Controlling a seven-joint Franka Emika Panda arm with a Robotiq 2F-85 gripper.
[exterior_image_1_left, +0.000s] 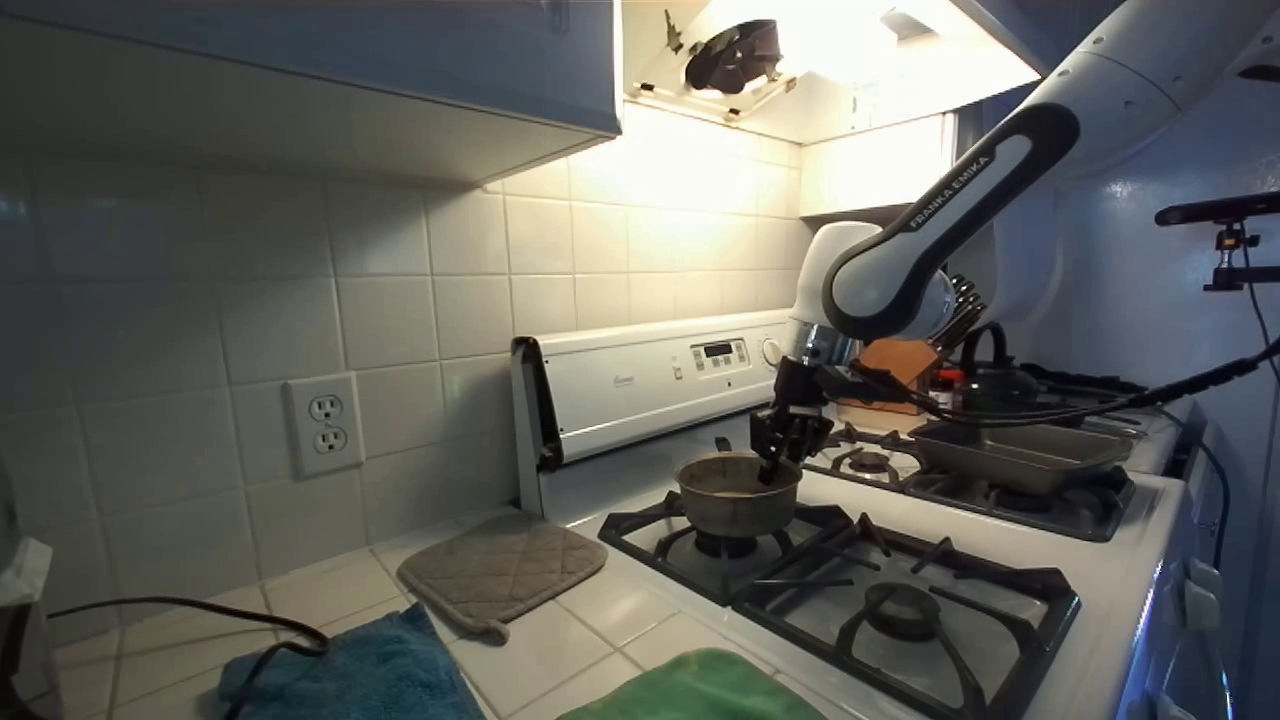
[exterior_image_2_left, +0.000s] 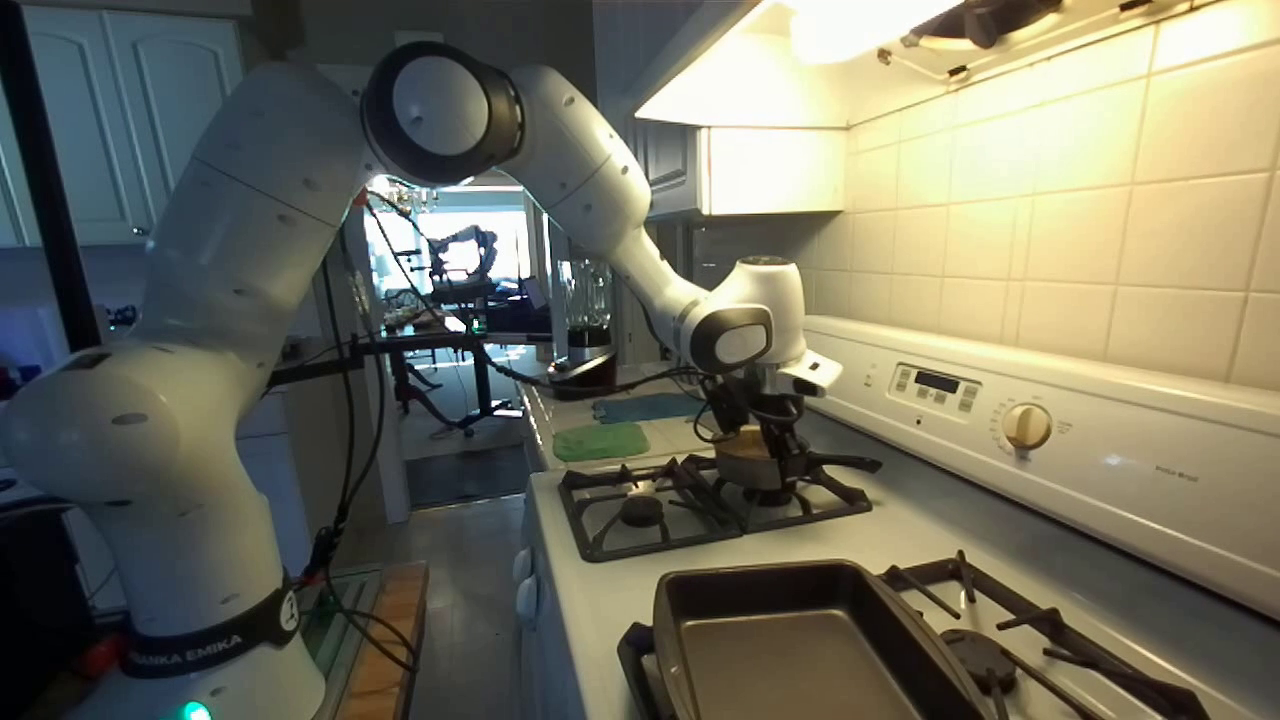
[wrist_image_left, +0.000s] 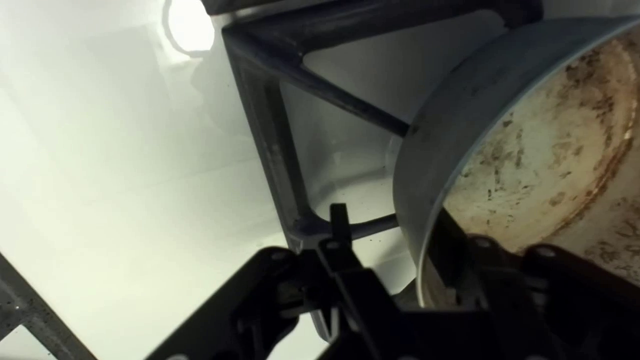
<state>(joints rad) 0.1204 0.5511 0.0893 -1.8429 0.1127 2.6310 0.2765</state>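
A small metal pot (exterior_image_1_left: 737, 512) with a stained inside stands upright on the back burner grate. It also shows in an exterior view (exterior_image_2_left: 742, 468), with its dark handle (exterior_image_2_left: 845, 462) toward the stove's back panel. My gripper (wrist_image_left: 394, 220) points down at the pot's rim. In the wrist view its fingers are apart and straddle the pot wall (wrist_image_left: 430, 145): one finger is outside, the other inside. A gap shows between the outer finger and the wall; whether the inner finger touches it I cannot tell. The gripper also shows dark in both exterior views (exterior_image_1_left: 775, 465) (exterior_image_2_left: 785, 450).
A front burner grate (exterior_image_1_left: 905, 610) is beside the pot. A baking pan (exterior_image_2_left: 800, 650) sits on the other burners. A knife block (exterior_image_1_left: 890, 365) and a kettle (exterior_image_1_left: 1000, 385) stand beyond. A grey pot holder (exterior_image_1_left: 500, 570), blue towel (exterior_image_1_left: 360, 665) and green cloth (exterior_image_1_left: 700, 690) lie on the counter.
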